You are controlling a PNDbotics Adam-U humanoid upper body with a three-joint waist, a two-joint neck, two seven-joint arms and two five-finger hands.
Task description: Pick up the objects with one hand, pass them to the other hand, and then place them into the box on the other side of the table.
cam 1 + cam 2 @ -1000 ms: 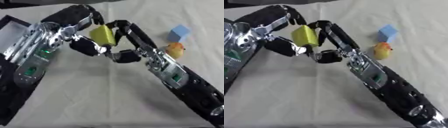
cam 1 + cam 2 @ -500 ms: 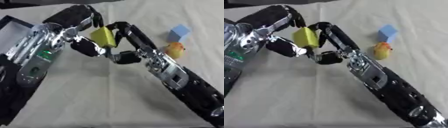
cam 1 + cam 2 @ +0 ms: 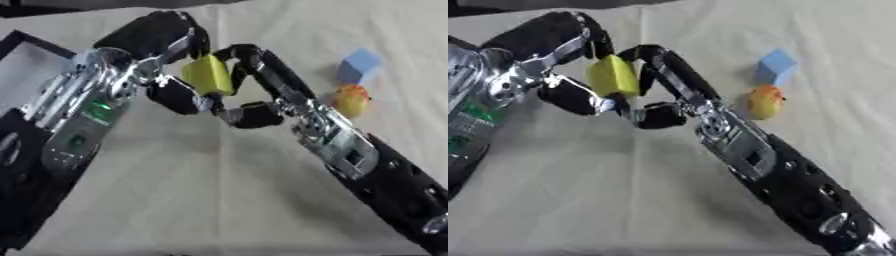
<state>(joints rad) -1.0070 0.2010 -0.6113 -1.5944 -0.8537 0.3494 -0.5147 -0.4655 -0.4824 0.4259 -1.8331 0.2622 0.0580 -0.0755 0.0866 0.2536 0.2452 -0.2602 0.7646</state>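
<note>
Above the table's cloth [image 3: 219, 190], the left hand [image 3: 162, 60] and the right hand [image 3: 258, 80] met around a yellow block [image 3: 208, 75], each with fingers curled onto it. At about three o'clock from the block, a blue cube [image 3: 359, 65] and an orange-yellow rounded object [image 3: 350, 100] sat on the cloth, just beside each other. A dark box [image 3: 22, 45] edge showed at nine o'clock.
</note>
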